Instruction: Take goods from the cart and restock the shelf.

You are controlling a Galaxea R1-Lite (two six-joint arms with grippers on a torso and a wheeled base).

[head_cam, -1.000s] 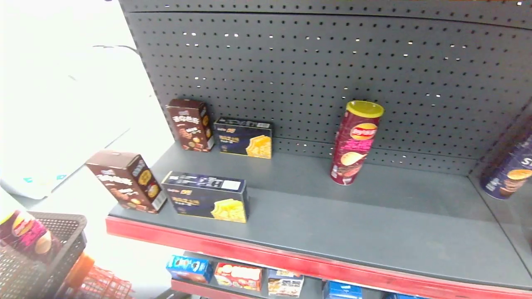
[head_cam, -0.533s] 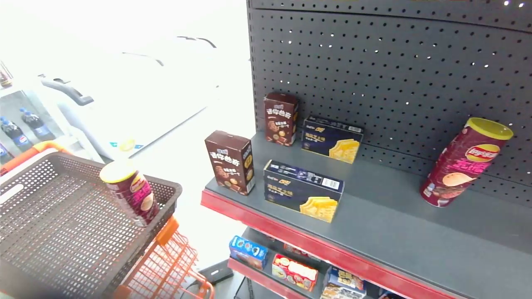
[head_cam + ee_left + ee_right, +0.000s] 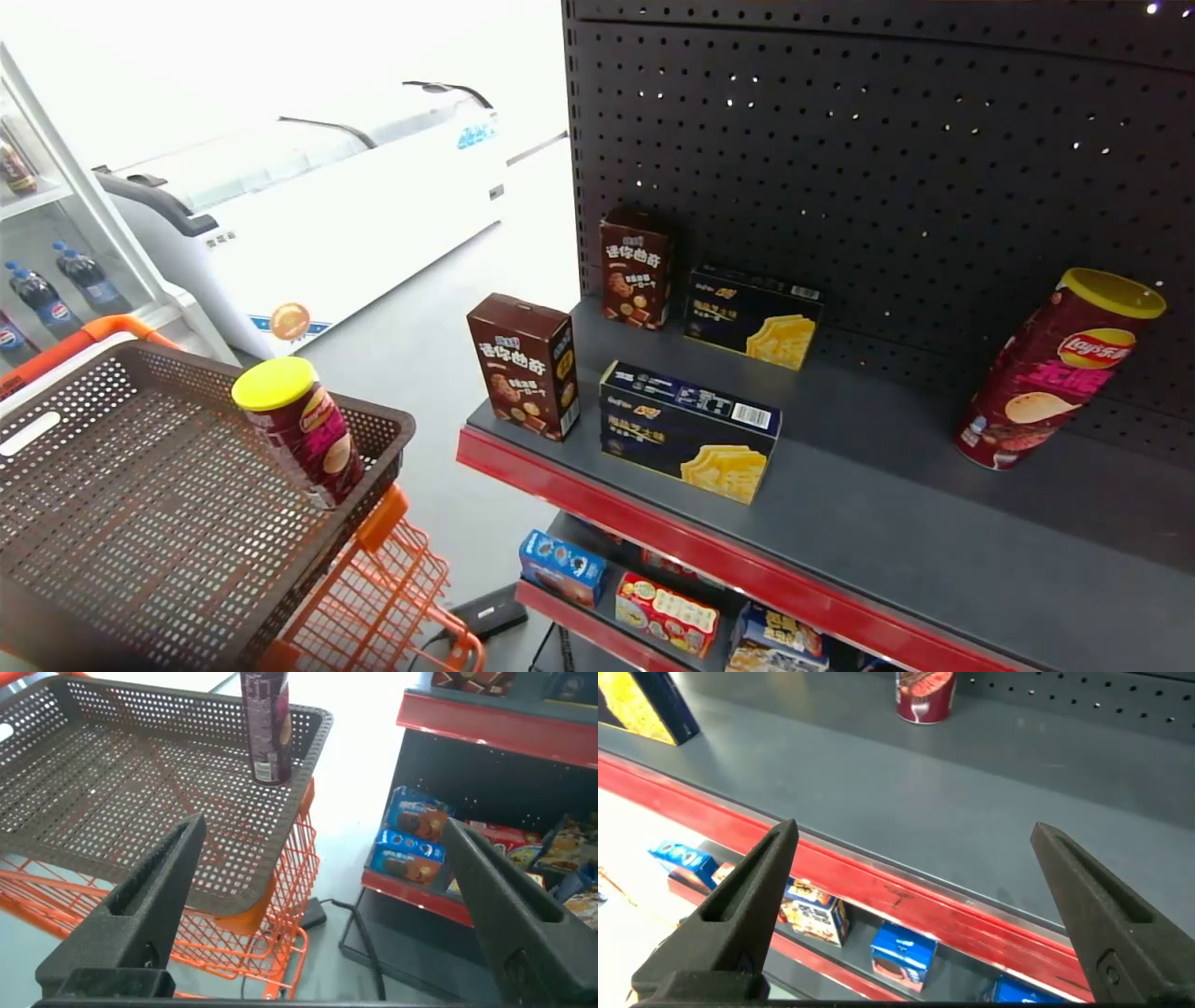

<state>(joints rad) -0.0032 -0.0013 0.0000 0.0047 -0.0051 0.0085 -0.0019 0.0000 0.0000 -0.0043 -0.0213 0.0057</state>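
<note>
Plainly, both grippers are empty. The left gripper [image 3: 320, 831] has its fingers [image 3: 140, 915] spread wide, with nothing between them and nothing touching them. Past it lie the cart [image 3: 271, 943] and the brown mesh basket [image 3: 112, 784] on top of it. The right gripper [image 3: 913, 831] is spread just as wide and grips nothing. It hangs in front of the red front edge of the shelf [image 3: 906, 784].

A can [image 3: 297, 429] with a yellow lid stands upright in the basket [image 3: 112, 485], in the corner nearest the shelf [image 3: 887, 523] and close to the rim. The left wrist view shows the same can [image 3: 266, 728] well apart from the left gripper.

On the shelf a second can [image 3: 1055, 373] of the same kind stands near the pegboard [image 3: 840, 168]. In the right wrist view, that second can [image 3: 924, 695] is well beyond the right gripper. Toward the cart end of the shelf stand two brown boxes, one at the front [image 3: 526, 366] and one at the back [image 3: 637, 268]. A blue box lies just beside each, again one at the front [image 3: 686, 431] and one at the back [image 3: 752, 305].

Packets [image 3: 665, 611] sit on the lower shelf. A white freezer [image 3: 327, 205] stands in the room behind the cart.
</note>
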